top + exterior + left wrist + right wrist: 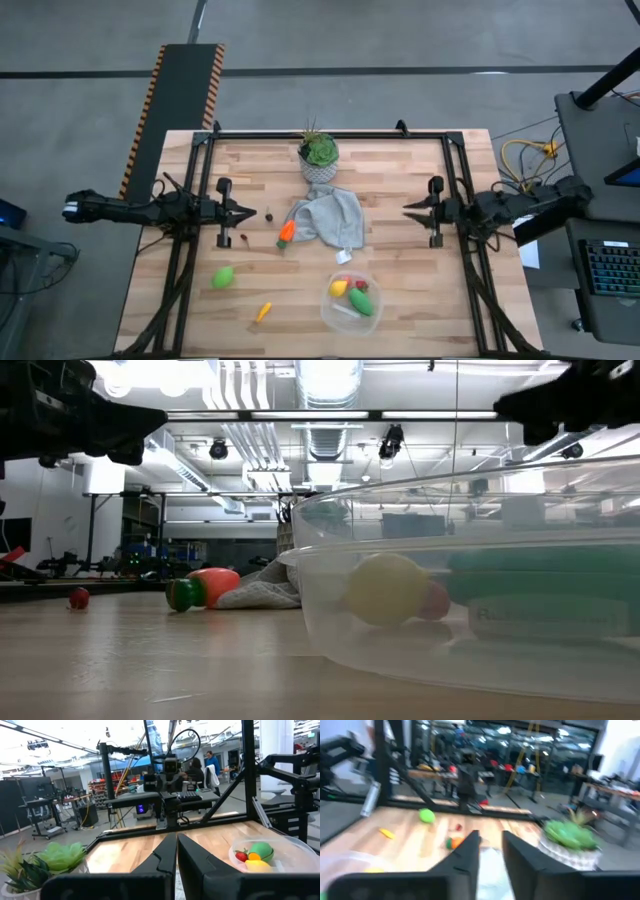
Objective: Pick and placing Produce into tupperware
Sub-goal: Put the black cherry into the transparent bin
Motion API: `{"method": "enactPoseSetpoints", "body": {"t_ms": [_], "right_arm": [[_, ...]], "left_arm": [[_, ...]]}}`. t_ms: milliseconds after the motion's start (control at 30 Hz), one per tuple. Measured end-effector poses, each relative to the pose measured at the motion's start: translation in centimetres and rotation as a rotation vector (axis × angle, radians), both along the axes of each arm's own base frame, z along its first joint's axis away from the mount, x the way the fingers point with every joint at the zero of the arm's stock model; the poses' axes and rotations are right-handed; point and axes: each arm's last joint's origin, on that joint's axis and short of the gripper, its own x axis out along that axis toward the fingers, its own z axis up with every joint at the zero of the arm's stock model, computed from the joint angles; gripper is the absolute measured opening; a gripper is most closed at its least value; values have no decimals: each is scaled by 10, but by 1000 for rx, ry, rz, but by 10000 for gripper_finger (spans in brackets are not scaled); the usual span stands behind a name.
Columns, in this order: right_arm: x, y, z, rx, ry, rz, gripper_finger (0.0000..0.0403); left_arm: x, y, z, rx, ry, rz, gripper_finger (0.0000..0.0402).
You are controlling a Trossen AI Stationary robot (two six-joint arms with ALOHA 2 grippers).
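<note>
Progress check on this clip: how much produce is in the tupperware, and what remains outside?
Done: the tupperware holds a yellow piece, a red berry and a green piece. In hand: nothing; the left gripper and right gripper hover apart above the table. Left: the carrot beside the grey cloth, a green oval, a small orange piece and small dark berries.

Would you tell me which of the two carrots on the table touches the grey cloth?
The bigger carrot with the green top, lying against the cloth's left edge. The small carrot lies alone near the front edge, left of the container.
</note>
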Motion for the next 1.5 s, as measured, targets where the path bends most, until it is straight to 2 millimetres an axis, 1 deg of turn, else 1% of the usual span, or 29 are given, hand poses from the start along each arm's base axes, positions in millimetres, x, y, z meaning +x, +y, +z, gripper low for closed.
{"method": "enactPoseSetpoints", "body": {"t_ms": [67, 100, 167, 267, 400, 533, 567, 667, 800, 933, 1033, 1100, 1167, 1233, 1333, 1433, 1500], "right_arm": [[0, -5, -2, 1, 22, -41, 25], [0, -7, -3, 1, 26, -59, 18], [0, -10, -2, 12, 16, -59, 13], [1, -10, -4, 28, 4, 32, 9], [2, -12, -19, 63, 6, 36, 9], [2, -11, -36, 76, -61, 48, 8], [2, -12, -38, 89, -51, 47, 8], [3, -11, -36, 140, -70, 51, 8], [2, -12, -30, 148, -132, 51, 8], [1, -12, -24, 105, -194, 47, 8], [1, -12, -24, 47, -192, 40, 8], [1, -12, -24, 20, -190, 37, 8], [1, -12, -24, -3, -186, 34, 8], [1, -12, -24, -29, -186, 31, 8], [1, -12, -24, -58, -184, 27, 8], [1, -12, -24, -79, -182, 13, 8], [1, -13, -24, -78, -180, -20, 8]], "left_arm": [[0, 0, 0, 1, 1, 0, 0], [0, 0, 0, 1, 1, 0, 0], [0, 0, 0, 1, 4, 0, 0], [1, 0, -1, 0, 14, 0, 0], [3, 0, -4, 0, 41, 0, 0], [4, 0, -6, 1, 58, -1, 0], [4, 0, -6, 1, 59, -1, 0], [4, 0, -5, 5, 50, 0, 0], [3, 0, 3, 31, -37, 11, 0], [2, 0, 9, 89, -93, 26, 0], [2, 2, 11, 74, -112, 79, 5], [2, 3, 11, 51, -112, 116, 23], [3, 3, 11, 36, -88, 138, 56], [5, 4, 18, -14, -90, 151, 100], [10, 5, 29, -72, -72, 176, 179], [16, 6, 45, -44, -51, 249, 247], [23, 7, 49, -5, 9, 291, 274]]}}
